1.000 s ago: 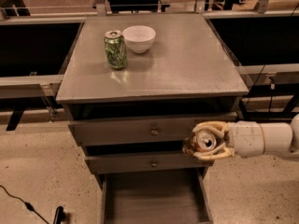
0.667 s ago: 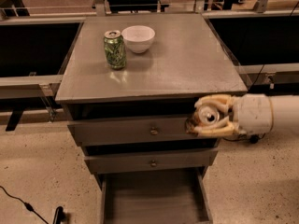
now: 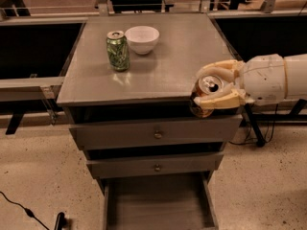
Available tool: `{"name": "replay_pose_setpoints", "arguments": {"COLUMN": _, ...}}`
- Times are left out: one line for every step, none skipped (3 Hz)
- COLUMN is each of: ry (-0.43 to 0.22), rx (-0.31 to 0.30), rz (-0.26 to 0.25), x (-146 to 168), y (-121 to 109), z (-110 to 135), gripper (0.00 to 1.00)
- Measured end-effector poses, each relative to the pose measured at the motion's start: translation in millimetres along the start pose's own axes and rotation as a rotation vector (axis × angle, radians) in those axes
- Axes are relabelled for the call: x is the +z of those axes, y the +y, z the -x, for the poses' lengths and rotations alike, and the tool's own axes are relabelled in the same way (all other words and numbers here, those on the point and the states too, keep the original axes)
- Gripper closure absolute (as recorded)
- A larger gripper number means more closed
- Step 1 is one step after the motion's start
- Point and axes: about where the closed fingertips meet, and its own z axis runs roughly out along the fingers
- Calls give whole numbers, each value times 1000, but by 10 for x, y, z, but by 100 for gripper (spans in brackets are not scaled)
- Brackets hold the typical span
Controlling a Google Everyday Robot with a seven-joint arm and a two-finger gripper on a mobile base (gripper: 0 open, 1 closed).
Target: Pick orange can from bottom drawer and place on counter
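My gripper [image 3: 211, 87] comes in from the right on a white arm and is shut on the orange can [image 3: 207, 93], whose silver top with pull tab faces up. The pale fingers [image 3: 217, 72] wrap the can on both sides. The can hangs at the front right edge of the counter [image 3: 163, 66], above its rim and just over the corner. The bottom drawer [image 3: 156, 202] stands pulled open below, its flat tray bare.
A green patterned can [image 3: 117, 51] and a white bowl [image 3: 142, 39] stand on the counter's back left part. Two upper drawers with brass knobs [image 3: 157, 134] are shut. A black cable [image 3: 24, 210] lies on the floor at left.
My gripper has risen with the orange can from beside the upper drawers to the counter's front right edge.
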Motion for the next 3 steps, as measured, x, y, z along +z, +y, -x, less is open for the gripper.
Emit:
{"name": "replay_pose_setpoints", "arguments": {"ry": 0, "rx": 0, "rz": 0, "x": 0, "y": 0, "z": 0, "gripper": 100}}
{"name": "replay_pose_setpoints", "arguments": {"ry": 74, "rx": -17, "rz": -10, "x": -26, "y": -240, "z": 117, "gripper": 100}}
{"name": "replay_pose_setpoints", "arguments": {"ry": 111, "rx": -3, "rz": -56, "x": -113, "y": -745, "z": 234, "gripper": 100}}
